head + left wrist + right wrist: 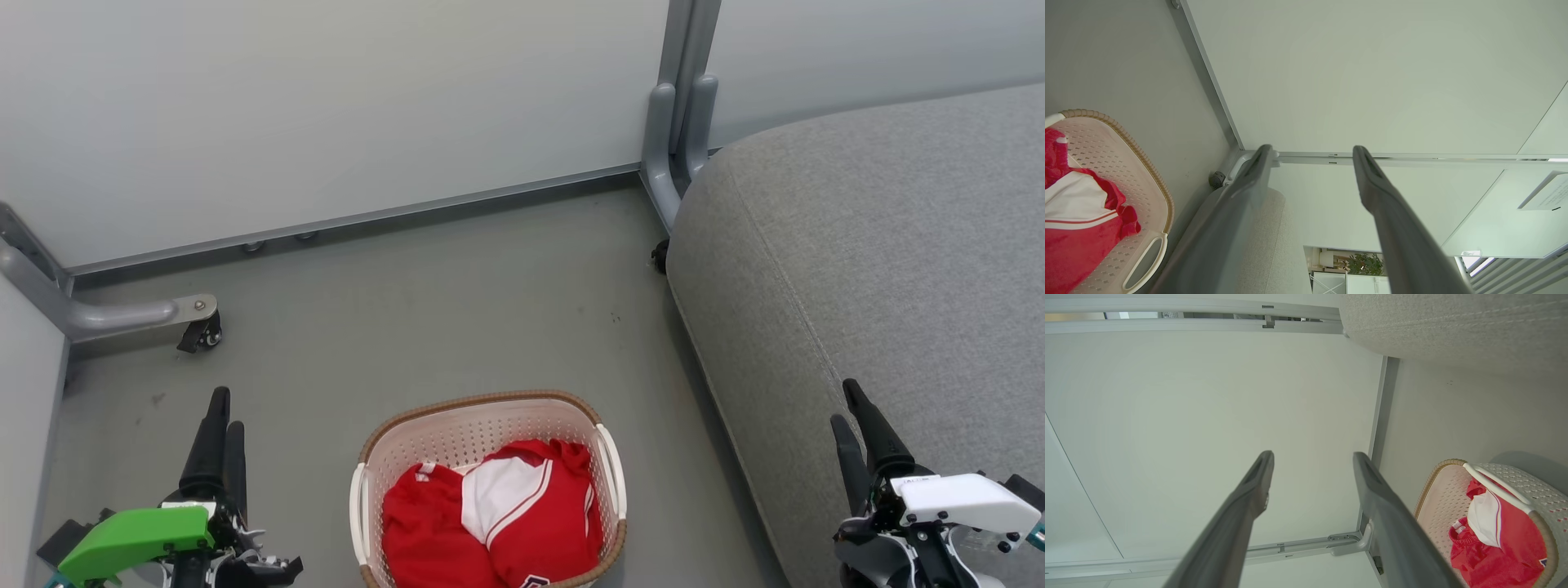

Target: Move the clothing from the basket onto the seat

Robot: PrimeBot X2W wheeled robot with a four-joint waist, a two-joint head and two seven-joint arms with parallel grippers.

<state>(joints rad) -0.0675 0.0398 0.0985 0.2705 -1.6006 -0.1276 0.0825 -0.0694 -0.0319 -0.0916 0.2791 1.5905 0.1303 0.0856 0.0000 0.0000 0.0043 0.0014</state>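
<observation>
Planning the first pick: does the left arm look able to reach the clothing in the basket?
Probably yes. The left gripper stands open beside the basket, whose top is uncovered; the clothing lies exposed inside, and nothing sits on the floor between them.

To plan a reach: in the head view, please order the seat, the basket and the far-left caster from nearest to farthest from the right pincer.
1. Seat, right side, just by the right pincer.
2. Basket, on the floor to its left.
3. Caster, far left by the wall.
</observation>
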